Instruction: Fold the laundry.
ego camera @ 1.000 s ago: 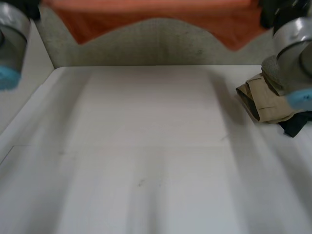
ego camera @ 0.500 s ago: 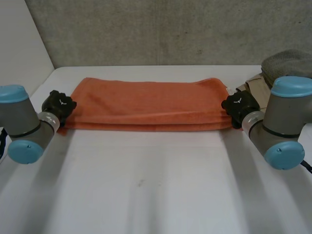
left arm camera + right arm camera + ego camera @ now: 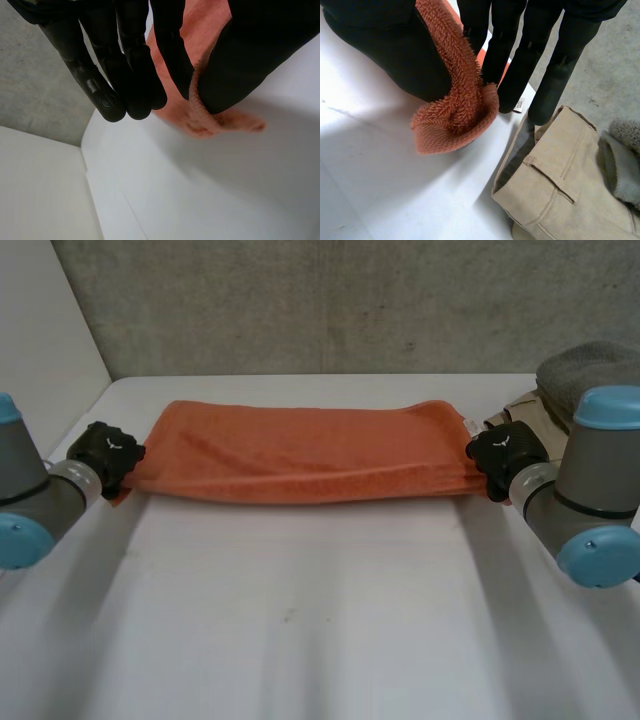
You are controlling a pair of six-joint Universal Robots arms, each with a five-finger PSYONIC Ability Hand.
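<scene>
Two ends of the orange towel (image 3: 300, 455) are pinched between thumb and fingers, one by the left robot hand (image 3: 105, 455), one by the right robot hand (image 3: 505, 458). The towel lies across the upper middle of the tabletop (image 3: 300, 620), and both hands sit slightly farther apart than half a second ago.

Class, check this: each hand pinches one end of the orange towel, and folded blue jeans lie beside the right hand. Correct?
No: the folded trousers beside the right hand are beige, not blue, as the right wrist view shows. The rest holds.
</scene>
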